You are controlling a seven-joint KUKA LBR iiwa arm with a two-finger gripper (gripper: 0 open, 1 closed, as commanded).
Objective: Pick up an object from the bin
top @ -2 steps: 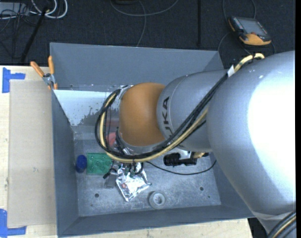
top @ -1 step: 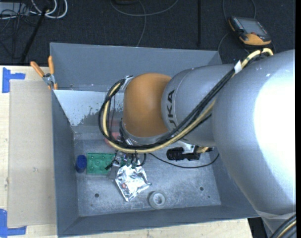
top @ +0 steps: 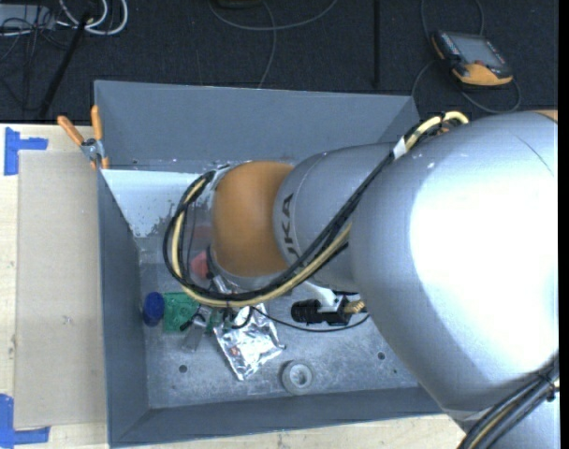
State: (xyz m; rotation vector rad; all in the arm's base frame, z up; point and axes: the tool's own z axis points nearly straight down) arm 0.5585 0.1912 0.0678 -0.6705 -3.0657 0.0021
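Bin: grey metal bin (top: pixel 121 344) with sloping walls, filling the middle of the frame.
Arm: large silver robot arm (top: pixel 453 251) coming in from the right and covering the bin's right half.
Wrist: rounded orange cover (top: pixel 247 218) at frame centre, ringed by looped black and yellow cables (top: pixel 177 241).
Gripper: gripper (top: pixel 219 305) just below the orange cover, low near the bin floor; whether it is released or clenched cannot be told.
Nearest things: crinkled silver foil packet (top: pixel 249 346) just below the gripper at lower centre; green plastic piece (top: pixel 180 312) just to the gripper's left.
Further left: small blue round cap (top: pixel 153 309) beside the green plastic piece.
Lower right of the packet: grey round metal disc (top: pixel 297 375), lying flat.
Right of the gripper: black and white object (top: pixel 324 312), partly under the arm.
Behind the cables: small pink thing (top: pixel 200 265), too hidden to identify.
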